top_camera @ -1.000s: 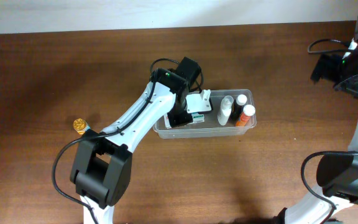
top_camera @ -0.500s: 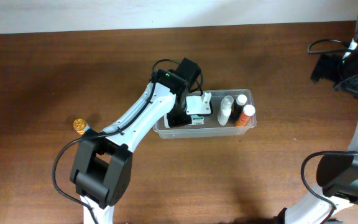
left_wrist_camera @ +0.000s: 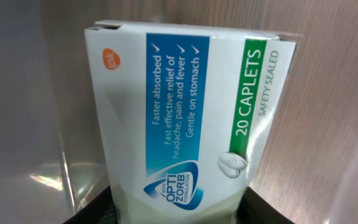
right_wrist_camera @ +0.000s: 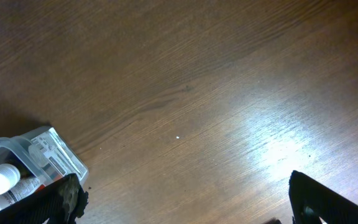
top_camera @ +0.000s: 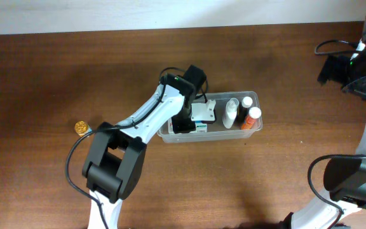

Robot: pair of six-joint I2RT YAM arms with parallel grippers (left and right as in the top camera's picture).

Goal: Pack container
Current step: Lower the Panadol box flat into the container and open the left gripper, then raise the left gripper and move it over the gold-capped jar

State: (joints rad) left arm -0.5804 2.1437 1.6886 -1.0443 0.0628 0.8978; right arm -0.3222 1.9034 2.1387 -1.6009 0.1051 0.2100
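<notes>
Three bottles (top_camera: 232, 112) stand in one end of the container (top_camera: 216, 135), which sits mid-tabletop (top_camera: 56, 76) in the overhead view. Your left hand (top_camera: 194, 117) reaches into the other end with a white caplet box (top_camera: 202, 113). One small gold object (top_camera: 81, 128) lies outside, well apart from the container and near the left arm. I cannot tell whether it belongs in the load.

Left wrist view: your left hand is clenched on the caplet box's lower end, a finger on each side, with clear plastic behind it.

Right wrist view: your right hand (right_wrist_camera: 184, 193) is spread wide, grasping nothing, over bare wood near the container's corner.

Judgement: packing is well advanced. You have yet to set the caplet box down and let go, and possibly to fetch the gold object.
</notes>
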